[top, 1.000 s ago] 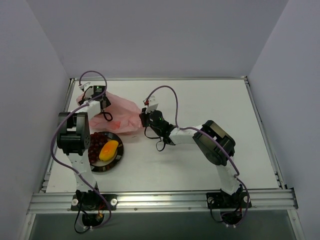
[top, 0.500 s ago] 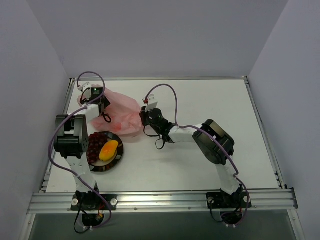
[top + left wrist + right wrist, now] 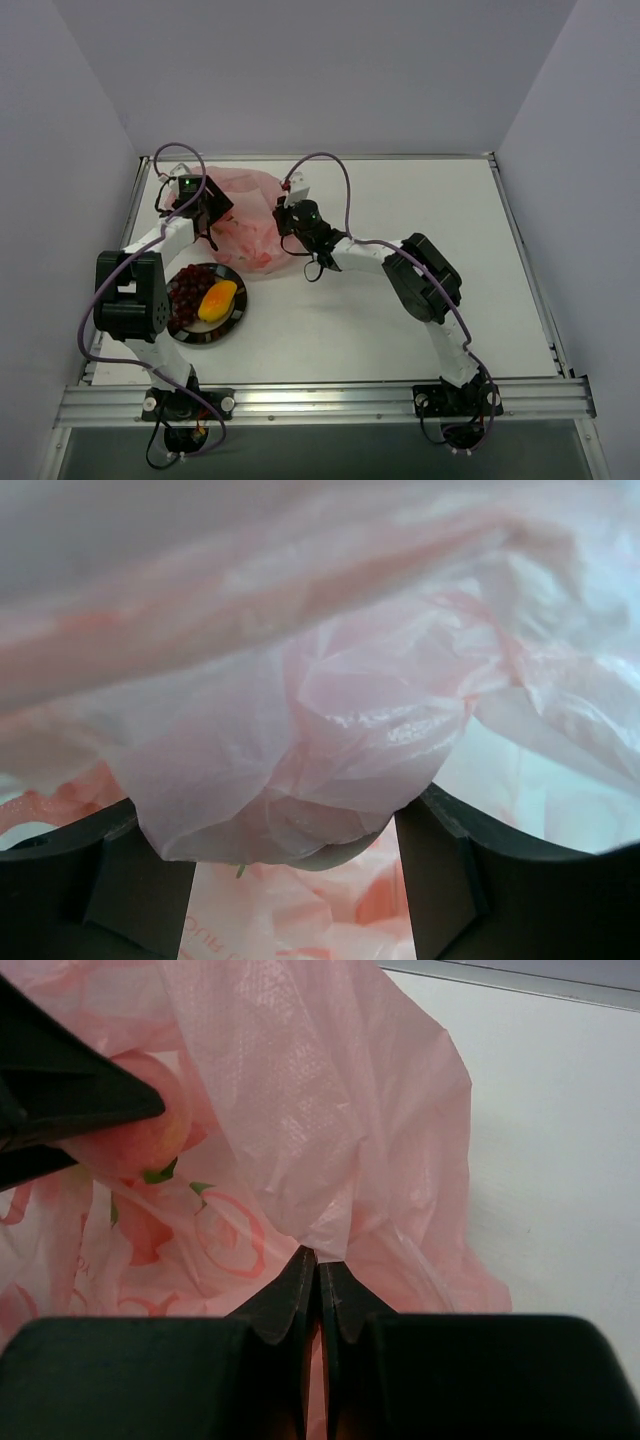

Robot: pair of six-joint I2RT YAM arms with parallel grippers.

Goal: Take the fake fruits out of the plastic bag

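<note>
The pink plastic bag (image 3: pixel 250 200) lies at the back left of the table. My left gripper (image 3: pixel 213 212) reaches into its mouth. In the left wrist view the left gripper (image 3: pixel 280 802) is closed around a round pink peach (image 3: pixel 300 825) that is draped in bag film (image 3: pixel 350 630). The right wrist view shows that peach (image 3: pixel 135 1140) with its green leaf between the left arm's black fingers (image 3: pixel 80 1090). My right gripper (image 3: pixel 320 1260) is shut on a fold of the bag (image 3: pixel 300 1080), holding its edge up at the bag's right side (image 3: pixel 282 222). Grapes (image 3: pixel 187 290) and the mango (image 3: pixel 218 300) lie on the plate.
A round black-rimmed plate (image 3: pixel 200 338) sits at the front left, just in front of the bag and beside the left arm. The table's left rail (image 3: pixel 135 220) runs close behind the left gripper. White tabletop (image 3: pixel 420 200) spreads to the right.
The left gripper has pushed further into the bag and narrowed its jaws around the peach. The right gripper has drawn the bag's edge up and toward the back.
</note>
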